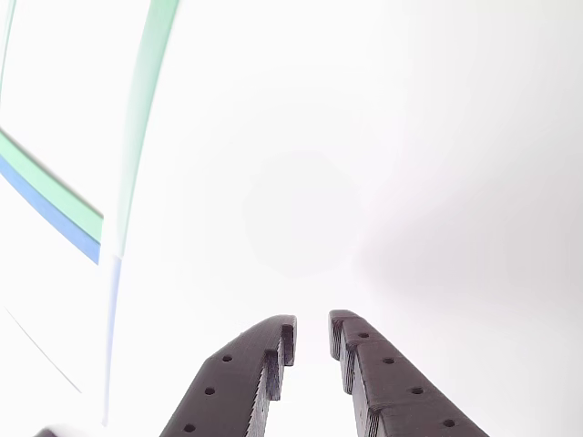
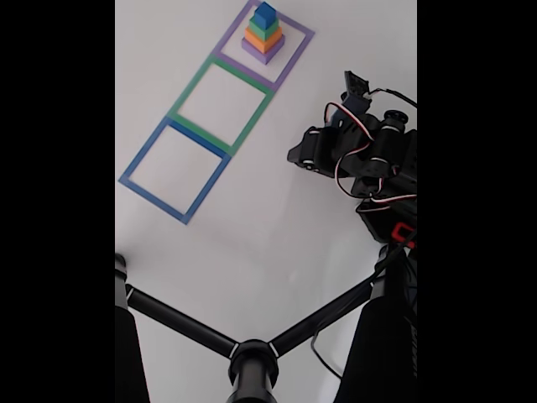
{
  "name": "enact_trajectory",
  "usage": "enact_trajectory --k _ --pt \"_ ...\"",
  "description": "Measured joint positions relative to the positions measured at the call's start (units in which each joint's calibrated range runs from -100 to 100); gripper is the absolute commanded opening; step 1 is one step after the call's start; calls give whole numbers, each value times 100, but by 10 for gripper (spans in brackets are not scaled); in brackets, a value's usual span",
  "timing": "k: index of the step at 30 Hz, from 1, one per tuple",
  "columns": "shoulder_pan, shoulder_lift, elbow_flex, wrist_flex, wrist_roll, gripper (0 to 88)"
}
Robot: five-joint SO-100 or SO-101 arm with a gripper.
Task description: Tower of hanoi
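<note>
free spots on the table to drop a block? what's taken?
Free: the green square and blue square are both bare inside, and so is the white table between those squares and the arm. Taken: the purple square holds the block stack. Tripod legs cross the lower edge.

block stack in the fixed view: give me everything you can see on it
The block stack is a stepped pyramid of four square tiers: purple at the base, then orange, green and a small blue block on top. They look like matte plastic or painted wood. It stands upright and aligned, inside the purple taped square, the far end of a row of three squares on the white table. Nothing else touches it.
</note>
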Motion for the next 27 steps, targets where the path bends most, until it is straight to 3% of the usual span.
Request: enact_trajectory --k 14,27 --pt "0 0 0 0 0 1" --pt "-327 8 -78 88 552 1"
